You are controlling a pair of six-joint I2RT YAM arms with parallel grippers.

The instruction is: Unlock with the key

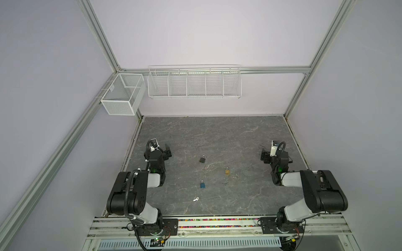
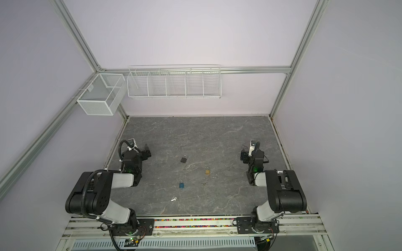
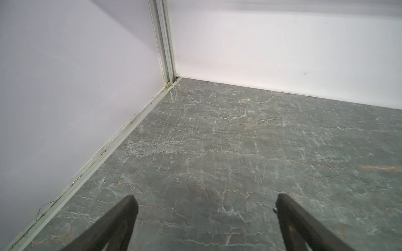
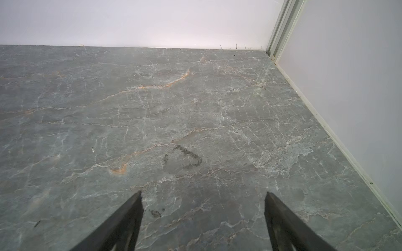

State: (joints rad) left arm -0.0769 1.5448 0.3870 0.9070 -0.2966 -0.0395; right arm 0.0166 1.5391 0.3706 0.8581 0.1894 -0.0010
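Near the blue padlock [image 1: 202, 184], on its near side, a pale key [image 1: 196, 198] lies on the table [image 1: 217, 134]: small, stiff, probably light and slippery, best pinched by its broad head. Well apart from that padlock, the left claw [image 3: 204, 202] and right claw [image 4: 203, 195] both gape, empty.

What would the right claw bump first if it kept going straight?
Nothing's in the way. The right claw points over bare table toward the back wall, so probably the wall, or the table first if it slants down.
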